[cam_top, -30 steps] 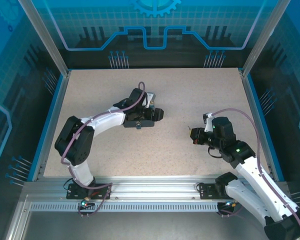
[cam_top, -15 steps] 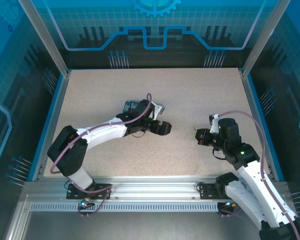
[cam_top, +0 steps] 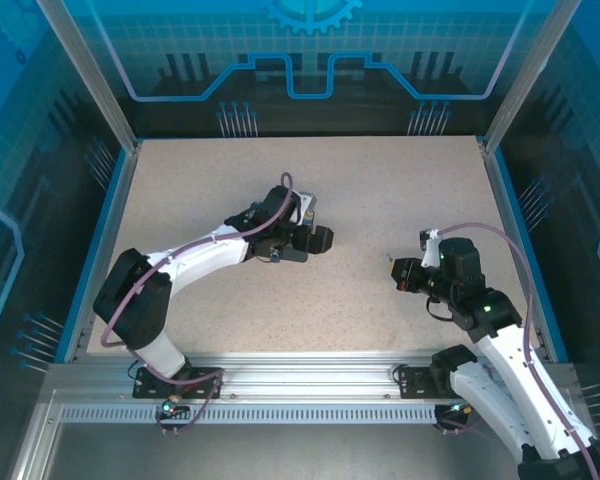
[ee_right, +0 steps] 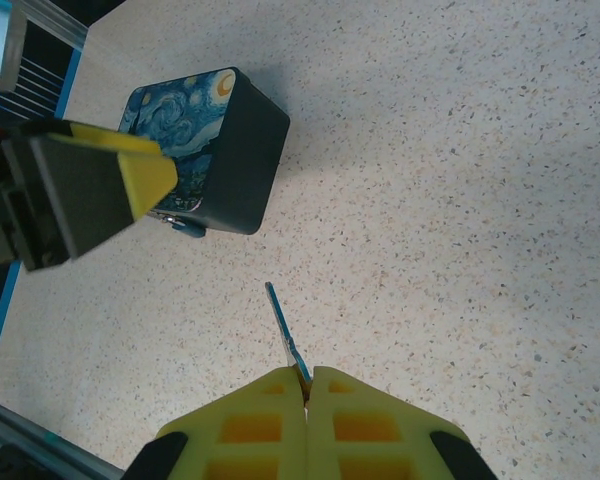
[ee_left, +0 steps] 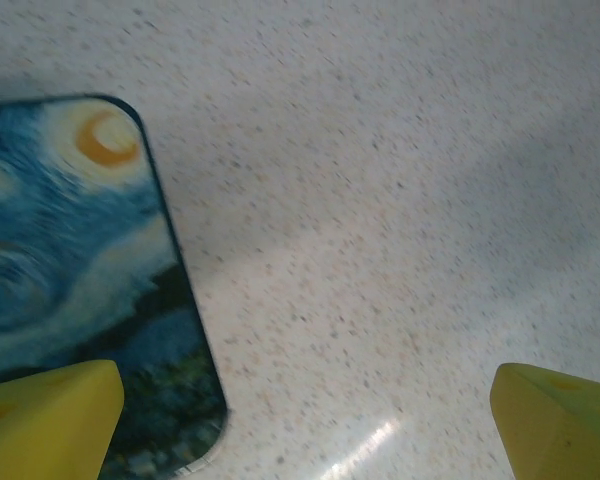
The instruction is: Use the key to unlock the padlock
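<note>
My right gripper (ee_right: 307, 385) is shut on the key (ee_right: 283, 325), whose thin blade sticks out ahead of the pads and points toward the tin. In the top view the right gripper (cam_top: 401, 275) hovers at the table's right with the key (cam_top: 391, 262) as a speck at its tip. The padlock (ee_right: 187, 226) is a tiny bluish piece hanging at the lower front edge of the starry-night tin (ee_right: 202, 140). My left gripper (ee_left: 310, 430) is open, its yellow fingertips (ee_left: 50, 420) wide apart, one over the tin's corner (ee_left: 80, 270). The left gripper (cam_top: 317, 241) sits just beside the tin (cam_top: 303, 209).
The speckled tabletop (cam_top: 380, 190) is bounded by blue rails and aluminium posts (cam_top: 508, 220). One left finger (ee_right: 130, 175) with its yellow tip hangs over the tin. Bare table lies between the key tip and the tin.
The left arm swung out to the right, then drew back up toward the tin. The right gripper drifted slightly right and has since held still with the key.
</note>
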Controlling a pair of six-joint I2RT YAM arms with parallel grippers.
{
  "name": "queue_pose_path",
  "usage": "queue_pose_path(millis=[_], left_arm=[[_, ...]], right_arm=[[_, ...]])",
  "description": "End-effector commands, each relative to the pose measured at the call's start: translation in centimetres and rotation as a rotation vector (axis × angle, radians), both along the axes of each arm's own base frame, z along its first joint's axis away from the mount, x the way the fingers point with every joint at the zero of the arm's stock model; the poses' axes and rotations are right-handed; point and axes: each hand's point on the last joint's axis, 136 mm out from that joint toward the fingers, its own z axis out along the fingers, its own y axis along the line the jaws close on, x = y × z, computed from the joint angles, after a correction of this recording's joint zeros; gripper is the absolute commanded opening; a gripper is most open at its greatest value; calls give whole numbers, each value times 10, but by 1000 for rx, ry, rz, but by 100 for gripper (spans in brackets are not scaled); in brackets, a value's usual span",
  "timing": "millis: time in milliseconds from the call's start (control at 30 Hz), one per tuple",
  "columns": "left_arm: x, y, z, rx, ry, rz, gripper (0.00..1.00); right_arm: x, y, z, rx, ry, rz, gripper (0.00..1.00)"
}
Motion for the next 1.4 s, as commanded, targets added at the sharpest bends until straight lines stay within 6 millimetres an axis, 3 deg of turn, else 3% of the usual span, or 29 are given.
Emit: queue_pose_path(millis=[0, 233, 633, 900, 1100, 1233, 1367], left_arm=[[9, 7, -16, 89, 17, 0, 96], [-1, -5, -38, 118, 74, -43, 92], [-45, -31, -70, 101, 171, -107, 86], [-65, -64, -55, 44, 148, -169, 85], [-73, -74, -49, 16, 146, -189, 83], [-76, -73, -29, -37, 107, -187, 84], [-77, -72, 8, -99, 28, -204, 86]], right_arm=[[-3, -2, 5, 8, 1, 0, 0], [-4, -4, 3, 5, 8, -10, 1], [-5, -6, 2, 2, 11, -20, 1], [-4, -3, -3, 21, 25, -20, 1], [-4, 1, -10, 49, 41, -15, 1], [-1, 6, -16, 77, 55, -7, 1], [4, 15, -23, 108, 75, 11, 1]])
